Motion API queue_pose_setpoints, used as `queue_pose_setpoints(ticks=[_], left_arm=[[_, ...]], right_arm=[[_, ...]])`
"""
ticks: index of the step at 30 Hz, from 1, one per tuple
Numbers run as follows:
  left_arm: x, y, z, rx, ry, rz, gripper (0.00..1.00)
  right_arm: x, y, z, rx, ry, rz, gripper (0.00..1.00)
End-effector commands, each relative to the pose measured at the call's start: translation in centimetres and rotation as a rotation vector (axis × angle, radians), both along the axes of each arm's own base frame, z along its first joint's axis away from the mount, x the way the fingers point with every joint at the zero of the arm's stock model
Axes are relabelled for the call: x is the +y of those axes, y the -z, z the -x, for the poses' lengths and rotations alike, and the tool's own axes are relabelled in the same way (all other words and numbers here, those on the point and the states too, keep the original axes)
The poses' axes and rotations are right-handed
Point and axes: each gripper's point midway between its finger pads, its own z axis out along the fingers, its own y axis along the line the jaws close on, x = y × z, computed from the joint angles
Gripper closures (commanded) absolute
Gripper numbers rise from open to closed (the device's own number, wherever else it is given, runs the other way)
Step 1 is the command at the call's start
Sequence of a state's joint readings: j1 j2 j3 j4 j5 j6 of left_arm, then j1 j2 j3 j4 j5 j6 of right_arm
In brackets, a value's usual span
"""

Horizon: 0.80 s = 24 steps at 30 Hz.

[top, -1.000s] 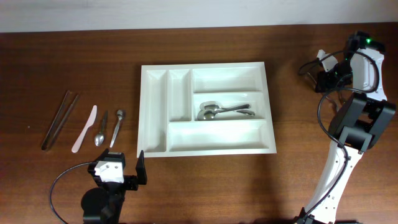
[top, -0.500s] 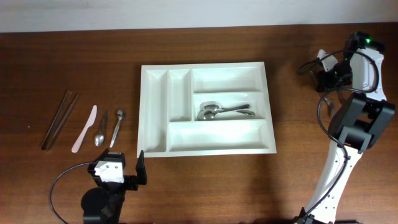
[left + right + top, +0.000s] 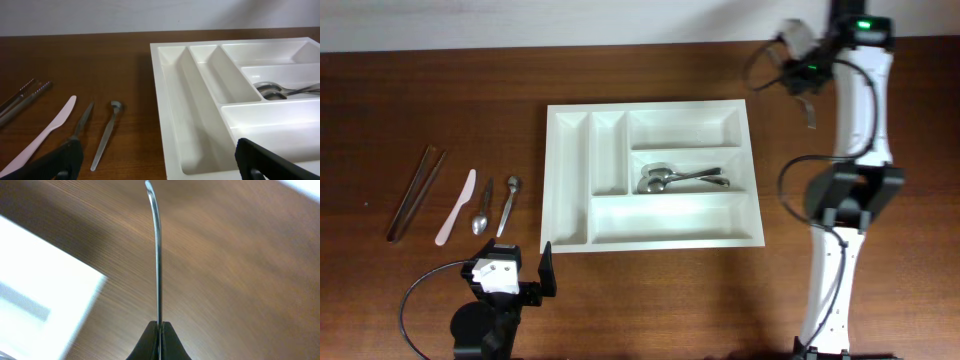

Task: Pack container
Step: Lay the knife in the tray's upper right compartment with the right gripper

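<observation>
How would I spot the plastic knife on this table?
From the white cutlery tray mid-table, look left to the row of four utensils. The plastic knife lies second from the left, between tongs and a spoon. It alone is pale; the rest are metal.

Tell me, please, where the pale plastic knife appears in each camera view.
Overhead: the pale plastic knife lies on the table at far left, left of the container.
Left wrist: lower left, also left of the container.
Right wrist: not in it; a metal utensil is held there.
Shared landmark: the container, a blurred white corner in the right wrist view.
</observation>
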State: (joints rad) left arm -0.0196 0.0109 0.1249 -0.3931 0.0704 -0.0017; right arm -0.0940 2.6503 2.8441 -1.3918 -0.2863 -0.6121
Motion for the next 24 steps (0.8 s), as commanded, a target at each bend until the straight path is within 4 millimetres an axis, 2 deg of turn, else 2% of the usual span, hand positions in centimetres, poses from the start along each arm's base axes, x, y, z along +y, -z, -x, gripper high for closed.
queue_pose_setpoints(ticks=[1,5,7,9,12,18,24], left_arm=[[0.0,0.2,0.0,-0.001,-0.005,0.003,0.01],[0.0,0.2,0.0,-0.001,-0.005,0.003,0.01],[0.0,0.2,0.0,-0.001,-0.005,0.003,0.01],[0.0,0.2,0.0,-0.001,-0.005,0.003,0.01],[0.0,0.2,0.0,-0.001,-0.005,0.003,0.01],[0.0,0.2,0.0,-0.001,-0.005,0.003,0.01],[0.0,0.2,0.0,-0.001,-0.005,0.003,0.01]], right_arm=[[6.9,-4.0,0.3,-0.095,-0.181,-0.038,0.96],[13.1,-3.5,2.1,-0.107,-0.430,0.014,0.96],[15.5,-3.5,2.8,-0.121,-0.515,0.028,0.96],[17.7,-3.5,3.5,-0.135,-0.593,0.040,0.96],[19.7,-3.1,4.7,-0.124,-0.674,0.052,0.96],[20.0,-0.3,5.9,-0.050,-0.738,0.058,0.96],[19.9,3.7,6.3,0.026,-0.739,0.049,0.96]])
